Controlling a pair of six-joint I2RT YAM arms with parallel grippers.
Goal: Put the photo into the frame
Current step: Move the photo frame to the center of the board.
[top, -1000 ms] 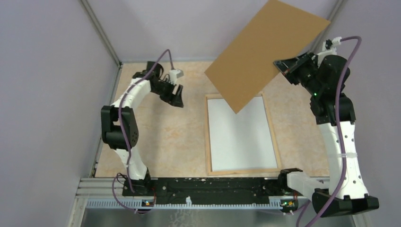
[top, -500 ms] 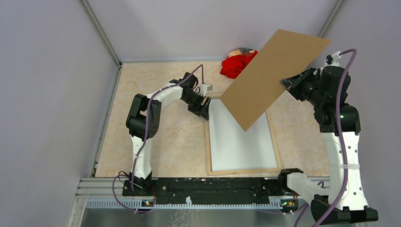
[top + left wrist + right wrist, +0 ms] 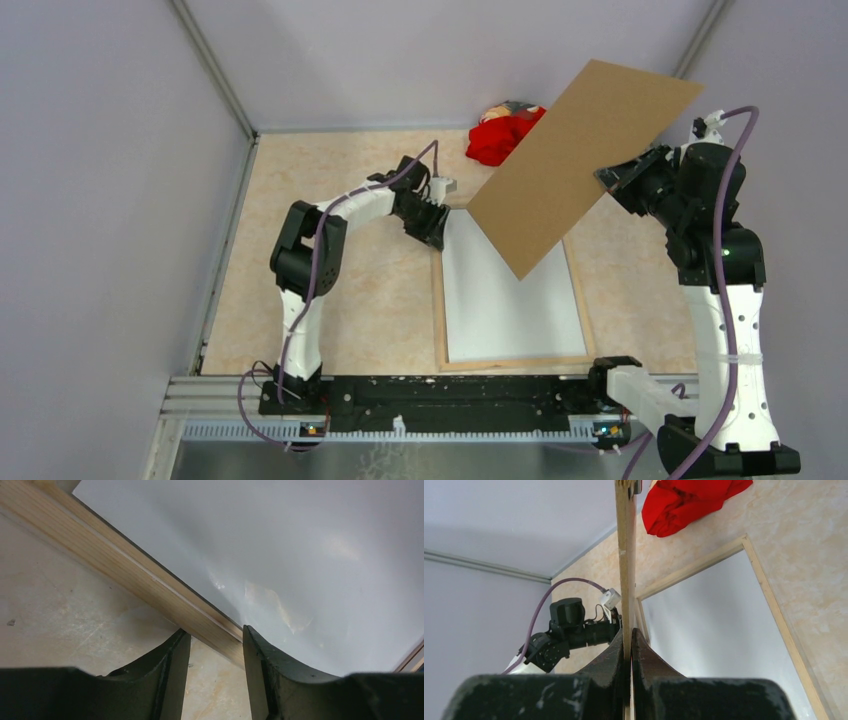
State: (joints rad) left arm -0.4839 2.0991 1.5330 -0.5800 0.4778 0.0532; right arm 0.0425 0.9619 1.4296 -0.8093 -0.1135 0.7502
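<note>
The frame [image 3: 437,300] lies on the table with its light wood back up. The photo [image 3: 510,300] rests inside it, white back showing. My left gripper [image 3: 432,228] is down at the frame's far left corner. In the left wrist view its jaws [image 3: 214,632] stand apart, one on each side of the wooden rail [image 3: 125,565], with the photo [image 3: 300,555] to the right. My right gripper [image 3: 615,180] is shut on the edge of a brown backing board [image 3: 580,160], held tilted in the air over the frame's far end. The board's edge [image 3: 625,555] runs up between the right gripper's fingers [image 3: 627,632].
A red cloth [image 3: 500,135] lies bunched at the back of the table behind the frame, also seen as a red cloth [image 3: 689,500] from the right wrist. Grey walls enclose the table on the left, back and right.
My left arm moved a short way over and down to the frame's far left corner and its jaws narrowed. The raised board tipped right, uncovering the red cloth.
</note>
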